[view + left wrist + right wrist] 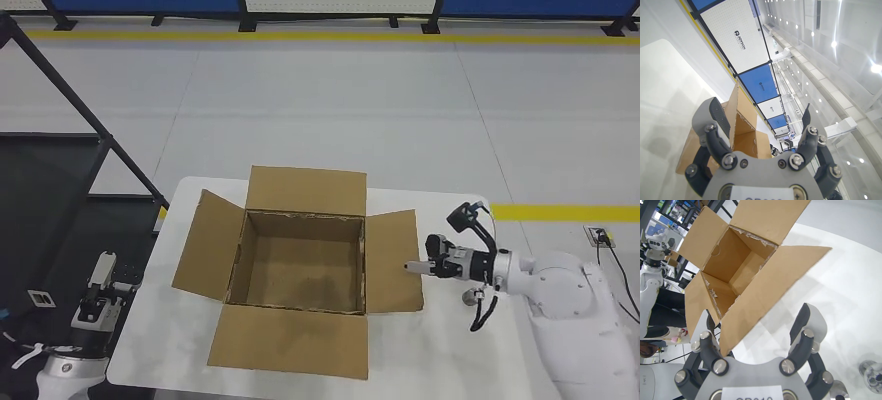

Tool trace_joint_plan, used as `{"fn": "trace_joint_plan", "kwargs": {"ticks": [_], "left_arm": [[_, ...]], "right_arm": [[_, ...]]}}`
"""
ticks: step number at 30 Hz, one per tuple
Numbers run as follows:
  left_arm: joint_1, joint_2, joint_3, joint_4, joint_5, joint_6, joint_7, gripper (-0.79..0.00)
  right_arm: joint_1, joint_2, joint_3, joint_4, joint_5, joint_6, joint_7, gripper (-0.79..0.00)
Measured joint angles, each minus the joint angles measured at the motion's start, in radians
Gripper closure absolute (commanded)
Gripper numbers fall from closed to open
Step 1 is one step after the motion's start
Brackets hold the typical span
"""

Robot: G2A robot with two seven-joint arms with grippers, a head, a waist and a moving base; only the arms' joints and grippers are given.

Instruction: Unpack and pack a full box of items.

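An open cardboard box (290, 340) stands in the middle of the white table (450, 340), all four flaps folded outward. Its inside (738, 262) is bare brown cardboard with no items in it. My right gripper (413, 267) hovers high over the table at the outer edge of the box's right flap. In its wrist view the right gripper (756, 321) is open, and a corner of that flap (772, 279) lies between the fingers. My left gripper (100, 290) hangs off the table's left side, above the height of its top. The left gripper (762, 113) is open and holds nothing, with the box (745, 128) beyond it.
A black metal frame (60, 100) stands left of the table, close to the left arm. Shiny metal items stand on the table right of the box, and bare table surface lies along its front. My white left arm shows beyond the box in the right wrist view.
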Motion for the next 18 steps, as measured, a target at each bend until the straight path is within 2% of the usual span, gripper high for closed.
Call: {"fn": "trace_joint_plan", "kwargs": {"ticks": [7, 18], "left_arm": [[-0.001, 0.002, -0.002, -0.011, -0.001, 0.001, 0.0, -0.785], [-0.003, 0.002, -0.003, -0.015, -0.004, 0.002, 0.0, -0.785]], "right_arm": [[-0.222, 0.04, 0.198, -0.316, -0.211, 0.079, 0.037, -0.785], [-0.207, 0.039, 0.189, -0.295, -0.199, 0.074, 0.036, -0.785]]}}
